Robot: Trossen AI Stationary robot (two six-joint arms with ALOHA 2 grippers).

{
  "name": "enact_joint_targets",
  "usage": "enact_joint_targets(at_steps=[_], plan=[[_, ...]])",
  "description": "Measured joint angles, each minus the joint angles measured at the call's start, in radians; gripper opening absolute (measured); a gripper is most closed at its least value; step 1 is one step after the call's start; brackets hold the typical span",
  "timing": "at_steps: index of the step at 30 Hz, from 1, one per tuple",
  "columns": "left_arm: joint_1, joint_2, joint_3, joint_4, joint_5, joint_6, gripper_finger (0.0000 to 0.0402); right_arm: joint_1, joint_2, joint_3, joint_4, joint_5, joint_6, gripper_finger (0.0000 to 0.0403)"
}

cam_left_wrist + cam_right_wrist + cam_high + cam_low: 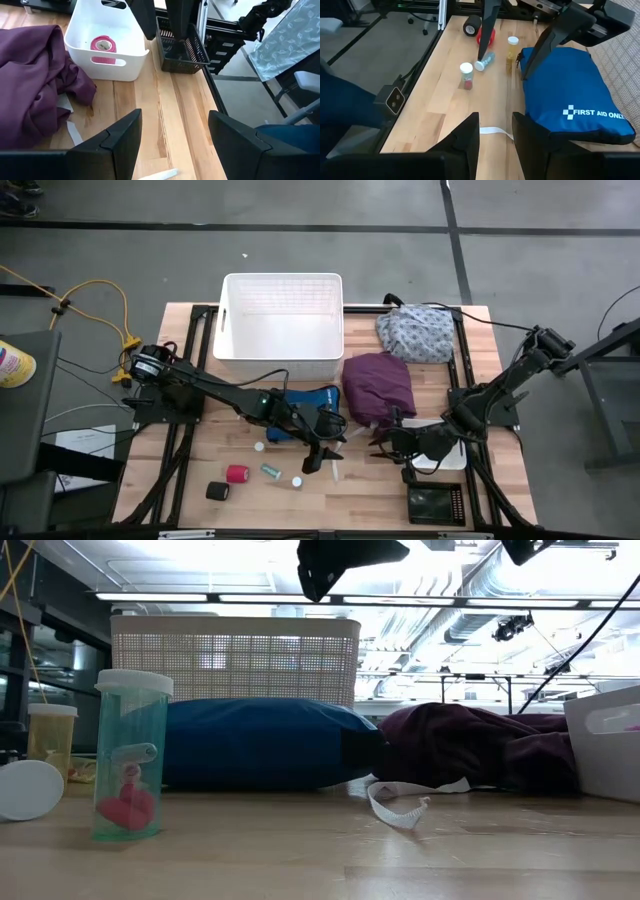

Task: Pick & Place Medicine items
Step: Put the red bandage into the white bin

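Pale wood forms the counter, and the blue pouch near its middle serves as landmark. Farthest left of the pouch, toward the front edge, lies a black roll, with a red roll just beside it on the pouch side. Nearer the pouch rest a white cap, a greenish vial lying on its side, and a small white-capped bottle standing upright. In the low view that upright bottle is clear green with something pink inside, and a yellowish bottle stands beyond it, in front of the pouch.

The left hand hovers just off the pouch's front right corner, its fingers spread with bare wood between them; it grips nothing.

Behind the pouch sits a large white bin. Just right of the pouch lies a purple cloth, and behind that a floral bundle.

The right hand hangs well right of the pouch, in front of the purple cloth, fingers parted and empty. Beyond it stands a small white tub holding a pink roll, with a black basket in front of it.
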Motion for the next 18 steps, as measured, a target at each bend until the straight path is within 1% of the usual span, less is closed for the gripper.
enact_joint_targets(at_steps=[14,18], plan=[[0.0,0.0,0.0,0.0,0.0,0.0,0.0221,0.001,0.0,0.0,0.0,-0.016,0.0,0.0103],[0.0,0.0,0.0,-0.027,0.0,0.0,0.0221,0.001,0.0,0.0,0.0,-0.016,0.001,0.0103]])
